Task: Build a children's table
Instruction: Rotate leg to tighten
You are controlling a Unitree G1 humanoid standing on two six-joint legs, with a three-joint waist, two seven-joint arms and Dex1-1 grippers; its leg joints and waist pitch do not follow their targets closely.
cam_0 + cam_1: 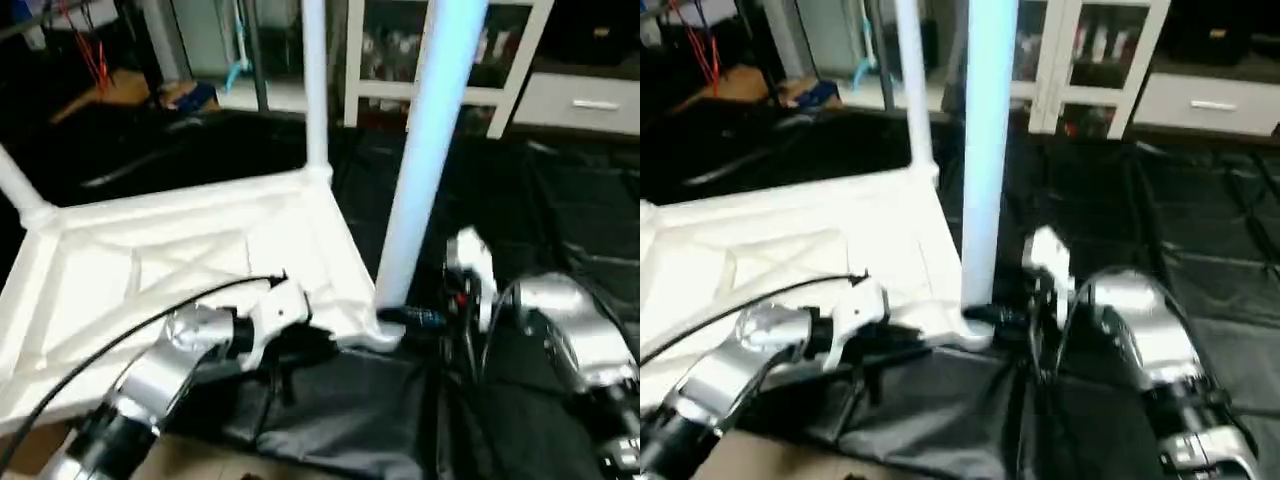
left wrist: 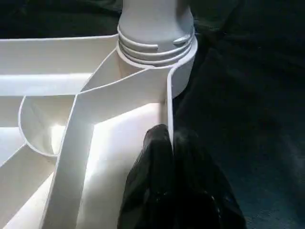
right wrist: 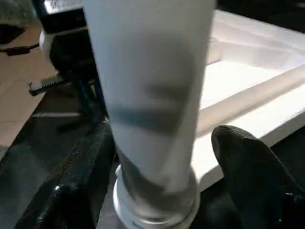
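The children's table top (image 1: 150, 270) lies upside down on a black cloth, its X-ribbed underside facing up. Three white legs stand in corner sockets: one at the near right corner (image 1: 430, 150), one at the far corner (image 1: 315, 90) and one at the left (image 1: 15, 185). My left gripper (image 1: 312, 345) is shut on the top's thin rim wall (image 2: 167, 109), just short of the near right socket (image 2: 157, 47). My right gripper (image 1: 415, 318) stands open around the base of the near right leg (image 3: 152, 95). One finger (image 3: 252, 176) shows with a small gap to the leg.
The black cloth (image 1: 560, 200) covers the floor around the table and is bunched up in front of it. A white glass-door cabinet (image 1: 520, 60) and a white drawer unit (image 1: 585, 100) stand behind. Clutter and cables sit at the back left (image 1: 110, 80).
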